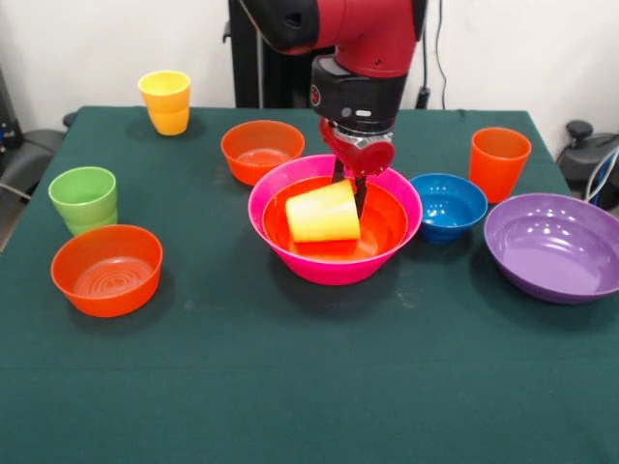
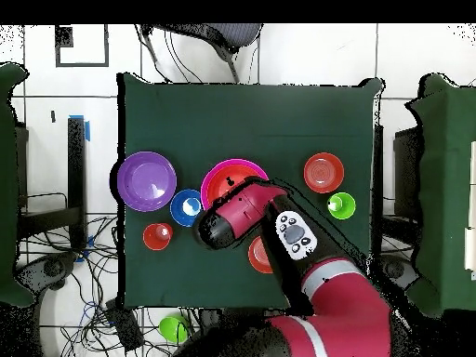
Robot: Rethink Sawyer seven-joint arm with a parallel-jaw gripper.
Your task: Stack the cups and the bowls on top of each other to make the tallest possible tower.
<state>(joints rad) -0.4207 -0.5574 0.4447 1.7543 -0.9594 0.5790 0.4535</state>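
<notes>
Nearest, small orange bowl (image 1: 106,270). Centre: gripper (image 1: 352,193), grip indiscernible, beside tilted yellow cup (image 1: 324,213) within pink bowl (image 1: 334,266); cup ideally rights before release.

A large orange bowl (image 1: 382,227) nests inside the largest pink bowl (image 1: 334,261), mid-table. A yellow cup (image 1: 324,213) lies tilted on its side inside them (mouth to the right). Around stand two small orange bowls (image 1: 106,269) (image 1: 262,150), a blue bowl (image 1: 447,204), a purple bowl (image 1: 556,246), and green (image 1: 84,198), orange (image 1: 499,162) and yellow (image 1: 165,101) cups, all upright.
</notes>
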